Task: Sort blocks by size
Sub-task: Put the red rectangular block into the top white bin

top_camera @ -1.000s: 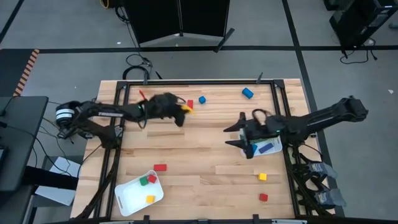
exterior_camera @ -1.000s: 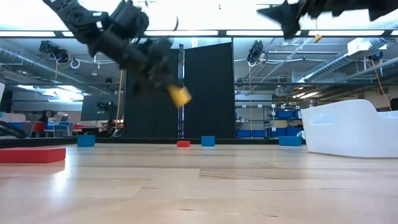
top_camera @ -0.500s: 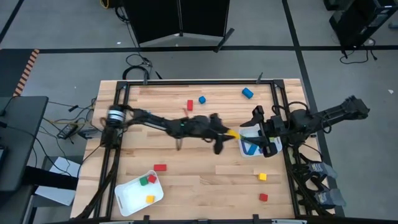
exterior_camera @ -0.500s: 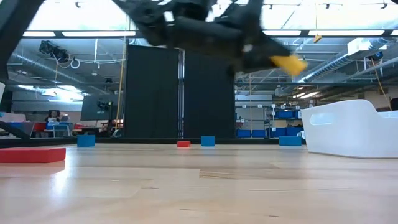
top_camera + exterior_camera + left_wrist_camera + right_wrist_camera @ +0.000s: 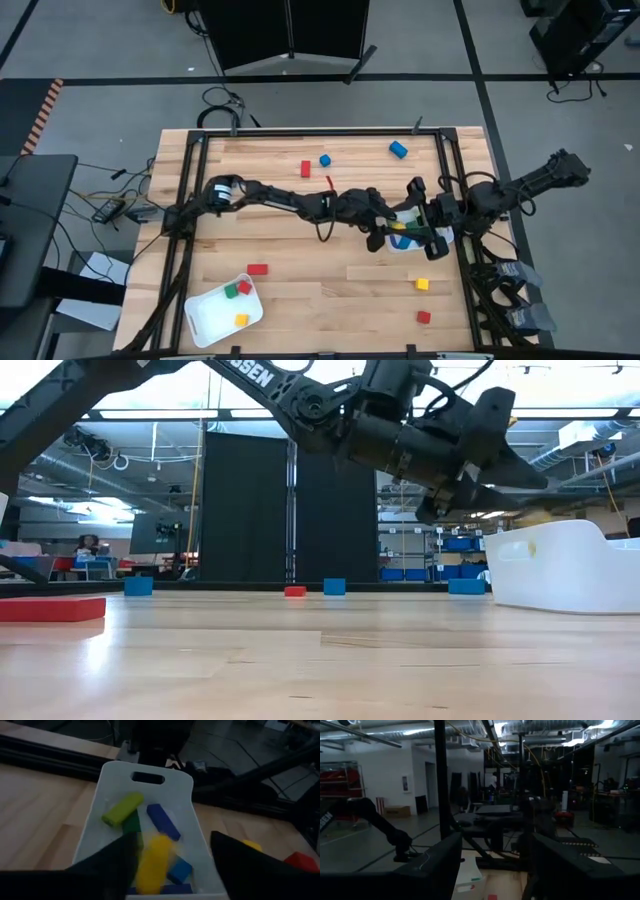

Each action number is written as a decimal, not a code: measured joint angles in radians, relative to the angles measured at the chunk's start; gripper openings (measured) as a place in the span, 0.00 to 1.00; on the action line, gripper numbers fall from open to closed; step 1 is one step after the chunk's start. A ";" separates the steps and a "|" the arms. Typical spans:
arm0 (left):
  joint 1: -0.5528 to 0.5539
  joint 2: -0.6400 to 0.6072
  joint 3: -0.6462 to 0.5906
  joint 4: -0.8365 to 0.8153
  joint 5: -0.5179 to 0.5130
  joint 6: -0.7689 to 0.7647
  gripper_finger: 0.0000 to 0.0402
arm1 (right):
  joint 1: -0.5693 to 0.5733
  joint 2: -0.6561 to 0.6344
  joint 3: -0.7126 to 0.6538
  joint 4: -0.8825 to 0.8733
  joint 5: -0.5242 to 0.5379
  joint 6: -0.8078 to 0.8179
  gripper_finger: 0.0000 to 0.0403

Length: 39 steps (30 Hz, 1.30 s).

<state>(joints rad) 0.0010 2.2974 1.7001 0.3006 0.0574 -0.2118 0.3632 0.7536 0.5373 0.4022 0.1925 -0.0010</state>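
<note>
Left fingers (image 5: 127,857) spread above white tray (image 5: 112,782).

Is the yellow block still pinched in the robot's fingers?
No, in the left wrist view the yellow block is falling toward the white tray, between the spread fingers of the left gripper, neither touching it.

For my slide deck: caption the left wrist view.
Open left gripper over the white rectangular tray, a blurred yellow bar block dropping among lime, blue blocks.
</note>
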 joint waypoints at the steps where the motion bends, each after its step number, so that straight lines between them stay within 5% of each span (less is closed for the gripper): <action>1: 0.000 -0.005 -0.001 -0.011 -0.001 0.001 0.69 | 0.004 0.000 0.000 -0.003 0.006 0.000 0.61; 5: 0.000 -0.019 -0.001 -0.013 -0.028 0.004 0.75 | 0.017 0.000 0.000 -0.013 0.038 0.001 0.61; 10: 0.000 -0.075 -0.064 -0.006 -0.067 0.047 0.65 | 0.042 0.000 0.000 -0.057 0.053 0.029 0.60; 16: 0.017 -0.316 -0.417 0.174 -0.092 0.046 0.47 | 0.068 0.025 -0.001 -0.152 0.156 0.094 0.61; 21: 0.013 -0.592 -0.706 0.145 -0.108 0.030 0.40 | 0.058 0.096 -0.001 -0.149 0.197 0.105 0.61; 25: -0.021 -0.806 -0.855 -0.021 -0.150 -0.003 0.40 | 0.024 0.180 -0.001 -0.119 0.207 0.107 0.61; 30: -0.102 -0.958 -0.887 -0.378 -0.181 -0.008 0.42 | -0.015 0.287 -0.001 -0.079 0.202 0.111 0.60; 39: -0.247 -0.876 -0.788 -0.824 -0.170 -0.082 0.61 | -0.077 0.373 -0.001 0.005 0.122 0.111 0.60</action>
<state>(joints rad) -0.2465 1.4218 0.9121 -0.5237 -0.1125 -0.2940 0.2866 1.1271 0.5367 0.4075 0.3143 0.1103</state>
